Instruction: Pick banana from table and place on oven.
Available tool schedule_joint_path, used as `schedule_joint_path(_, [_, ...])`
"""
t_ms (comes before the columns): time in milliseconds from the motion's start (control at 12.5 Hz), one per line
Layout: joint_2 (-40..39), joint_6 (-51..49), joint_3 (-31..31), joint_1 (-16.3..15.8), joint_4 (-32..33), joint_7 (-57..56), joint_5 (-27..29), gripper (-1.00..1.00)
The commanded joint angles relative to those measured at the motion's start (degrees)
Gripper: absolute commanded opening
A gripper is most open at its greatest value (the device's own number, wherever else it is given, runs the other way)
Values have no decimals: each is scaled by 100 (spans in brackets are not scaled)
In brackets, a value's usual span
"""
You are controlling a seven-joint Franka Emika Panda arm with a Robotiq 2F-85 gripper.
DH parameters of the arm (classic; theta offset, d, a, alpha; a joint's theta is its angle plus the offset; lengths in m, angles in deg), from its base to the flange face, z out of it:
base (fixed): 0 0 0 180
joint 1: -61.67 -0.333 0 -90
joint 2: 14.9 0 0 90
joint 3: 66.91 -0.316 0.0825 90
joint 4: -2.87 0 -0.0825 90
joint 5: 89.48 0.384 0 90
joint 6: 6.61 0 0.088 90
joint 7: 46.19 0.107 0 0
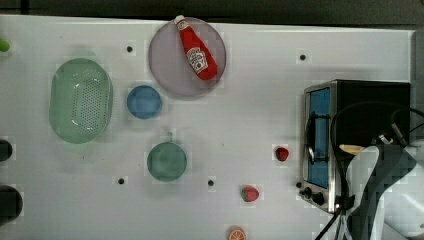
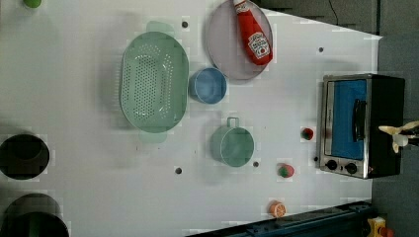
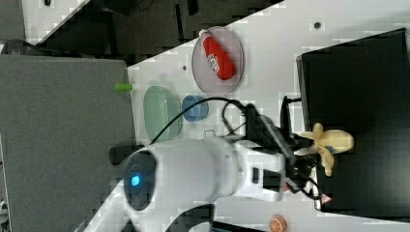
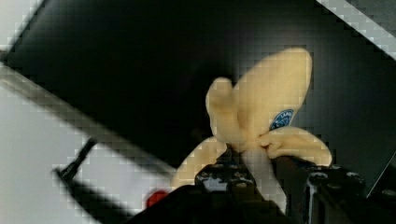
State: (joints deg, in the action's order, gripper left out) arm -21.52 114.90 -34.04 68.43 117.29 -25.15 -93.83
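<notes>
Top view, oven (image 1: pixel 372 107): stands on the white surface (image 1: pixel 240 125) at the top view's right, black top up, blue glass door facing the top view's left.
Top view, banana (image 1: pixel 351 148): pale yellow, over the oven's black top, near the door edge; the arm (image 1: pixel 380 190) covers part of it.
Top view, strawberries: one (image 1: pixel 282 153) just beside the oven door, a second (image 1: pixel 249 193) farther out from the oven's knob end.
Top view, other items: ketchup bottle (image 1: pixel 196 49) on a grey plate (image 1: pixel 165 65), blue bowl (image 1: pixel 144 101), green colander (image 1: pixel 80 99) and green cup (image 1: pixel 166 161), all well apart from the oven.

Left view, banana (image 2: pixel 390 130): at the oven's (image 2: pixel 363 123) far side from the door, with the gripper (image 2: pixel 401 140) touching it.
Left view, orange slice (image 2: pixel 277 209): on the surface, apart from the oven's knob corner.

Right view, gripper (image 3: pixel 309 150): over the oven's black top (image 3: pixel 367 87), jaws closed on the banana (image 3: pixel 333 141).
Right view, banana: peeled form, peel strips splayed outward; contact with the oven top cannot be told.

Wrist view, banana (image 4: pixel 266 107): held at its lower end between the jaws of the gripper (image 4: pixel 261 179), blue sticker facing the camera, the oven's black top (image 4: pixel 116 70) behind it.
Wrist view, jaws: narrowly spaced, clamped on the banana.
</notes>
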Motion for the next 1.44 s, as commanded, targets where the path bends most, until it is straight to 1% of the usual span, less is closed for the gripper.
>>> schedule_joint_path(80, [-227,134,151,-243,-255,-507,62,-49])
schedule_joint_path(400, [-328,114,122,-243,-300,-526,71,-49])
schedule_joint_path(480, [-326,135,122,-244,-308,-526,71,-43])
schedule_joint_path(560, [-326,128,118,-244,-304,-526,71,-23])
schedule_joint_path(960, [-324,44,43,-266,-307,-526,60,89])
schedule_joint_path(1040, [-307,7,29,-287,-318,-529,63,100])
schedule_joint_path(1200, [-163,-209,-193,-419,-442,-531,62,100])
schedule_joint_path(1440, [399,-1182,-1034,-730,-641,-476,242,100])
